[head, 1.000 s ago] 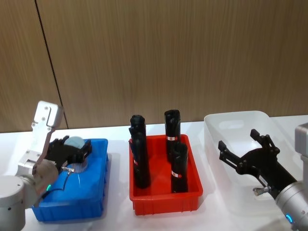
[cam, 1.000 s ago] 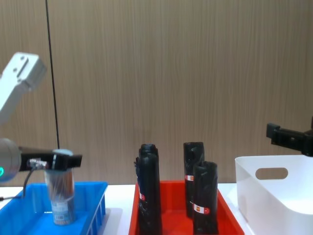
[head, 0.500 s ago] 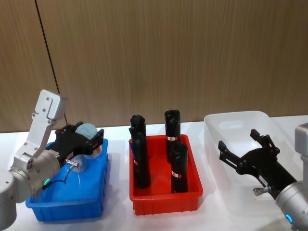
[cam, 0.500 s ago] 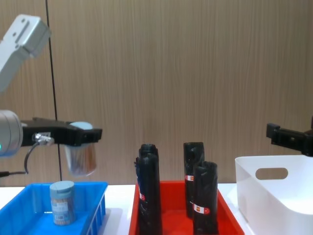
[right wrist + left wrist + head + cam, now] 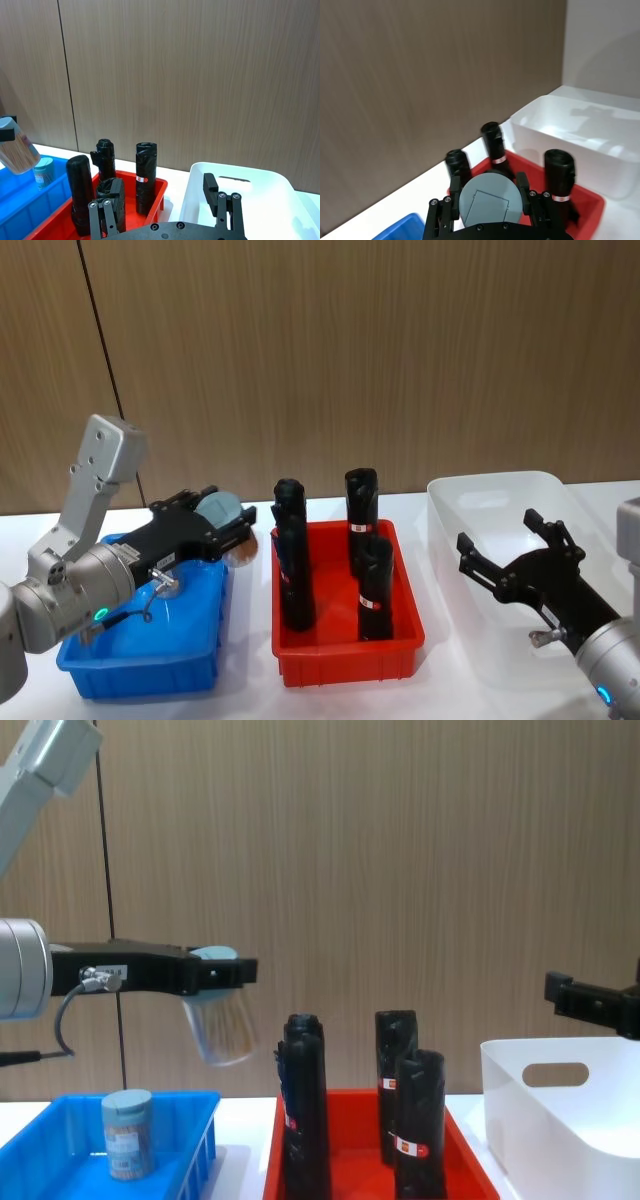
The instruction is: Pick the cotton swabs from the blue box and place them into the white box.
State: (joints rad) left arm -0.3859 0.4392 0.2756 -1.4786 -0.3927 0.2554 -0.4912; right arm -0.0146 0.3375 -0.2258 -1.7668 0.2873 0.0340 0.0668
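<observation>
My left gripper (image 5: 225,518) is clenched on the lid of a jar of cotton swabs (image 5: 222,1025), hanging tilted above the blue box (image 5: 140,680)'s right edge, with the white box (image 5: 495,485) well rightward beyond the red crate (image 5: 345,660), where my right gripper (image 5: 505,540) hovers, fingers spread.

The blue slotted plastic crate (image 5: 150,672) is sitting at the left, the red plastic crate (image 5: 345,655) with 4 upright black cylinders (image 5: 293,575) in the middle and the glossy white plastic bin (image 5: 482,498) at the right, with 1 clear plastic swab jar (image 5: 128,1132) standing in the blue crate and a 2nd swab jar (image 5: 222,1025) hanging in the left gripper (image 5: 228,523) above that crate's right edge.
</observation>
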